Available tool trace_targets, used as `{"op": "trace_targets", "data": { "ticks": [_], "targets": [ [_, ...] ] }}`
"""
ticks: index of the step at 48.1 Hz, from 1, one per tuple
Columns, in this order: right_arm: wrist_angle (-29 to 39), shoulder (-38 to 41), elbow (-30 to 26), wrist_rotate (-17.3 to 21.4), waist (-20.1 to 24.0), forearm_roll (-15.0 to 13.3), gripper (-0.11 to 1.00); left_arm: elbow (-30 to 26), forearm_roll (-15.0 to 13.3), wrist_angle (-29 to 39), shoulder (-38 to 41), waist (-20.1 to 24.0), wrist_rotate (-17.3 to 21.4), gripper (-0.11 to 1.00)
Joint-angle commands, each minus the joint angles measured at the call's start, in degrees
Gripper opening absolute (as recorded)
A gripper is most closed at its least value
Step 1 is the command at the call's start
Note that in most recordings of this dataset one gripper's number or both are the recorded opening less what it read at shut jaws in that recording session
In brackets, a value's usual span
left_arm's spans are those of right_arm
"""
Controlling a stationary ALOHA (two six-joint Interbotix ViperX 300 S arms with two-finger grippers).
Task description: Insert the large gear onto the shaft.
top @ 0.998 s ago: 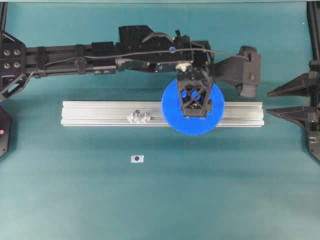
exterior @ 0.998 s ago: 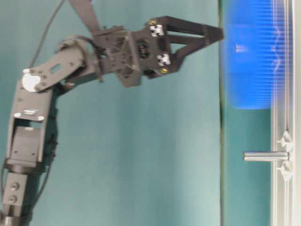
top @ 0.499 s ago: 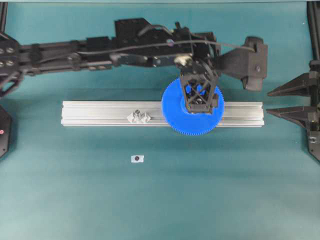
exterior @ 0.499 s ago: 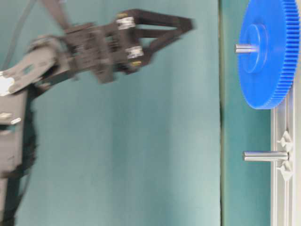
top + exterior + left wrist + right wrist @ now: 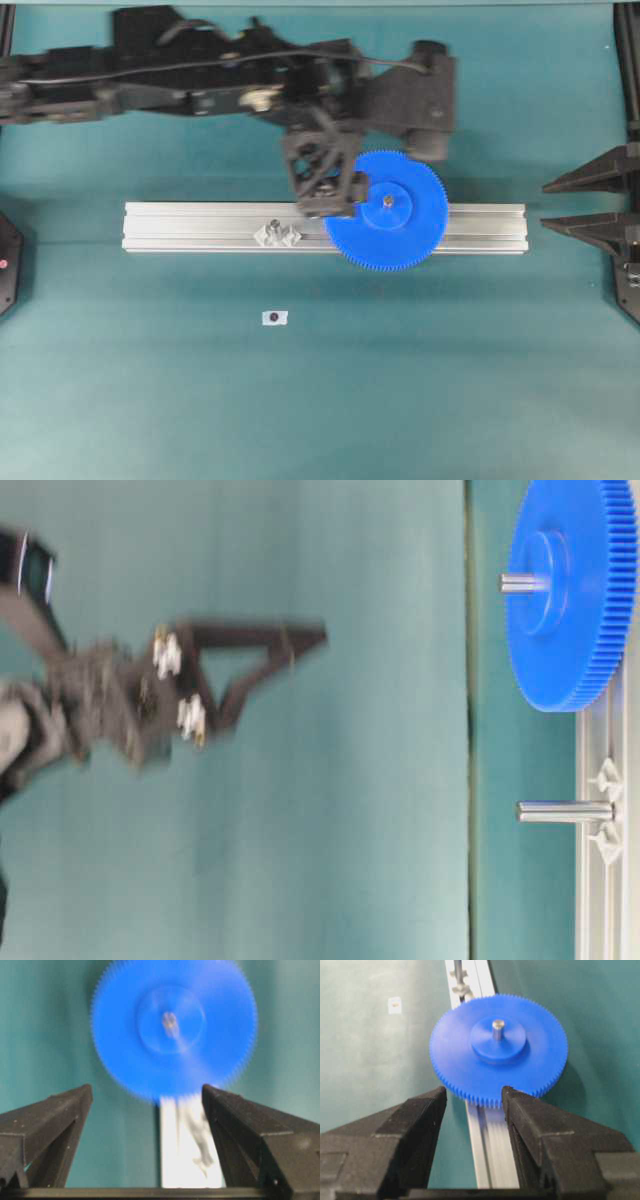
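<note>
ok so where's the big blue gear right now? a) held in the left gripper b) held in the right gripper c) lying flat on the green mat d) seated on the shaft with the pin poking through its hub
d: the large gear sits on the rail with the shaft poking up through its hub, while the left gripper is open and clear of it.

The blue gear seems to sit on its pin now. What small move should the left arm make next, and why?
Probably draw the left hand a little further away and leave the gear alone. The blue gear lies flat on the rail with the pin sticking up through its hub, and the hand is open and empty, so nothing seems left to grip.
</note>
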Motion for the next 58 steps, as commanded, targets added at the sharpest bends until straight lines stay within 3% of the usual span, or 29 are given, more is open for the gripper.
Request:
{"op": "trace_targets", "data": {
  "ticks": [1,13,33,45,58],
  "targets": [
    [0.4,0.4,-1.8,0.5,0.0,0.1,0.56,3.0,0.2,-2.6,-5.4,-0.4,-0.8,0.90],
    [0.4,0.3,-1.8,0.5,-0.2,0.1,0.56,14.5,0.2,-11.7,-15.1,-0.4,-3.7,0.90],
    [4.0,-1.6,-1.7,0.5,-0.2,0.1,0.56,26.5,0.2,-14.3,-23.6,-1.4,-7.9,0.88],
    [5.4,-2.5,-0.5,0.6,-0.2,0.1,0.56,35.3,0.2,-18.6,-31.8,-1.4,-8.3,0.87],
    [5.1,-2.9,0.7,0.4,-0.3,-0.3,0.56,51.2,0.2,-34.1,-44.2,-1.8,-7.7,0.87]
  ]
}}
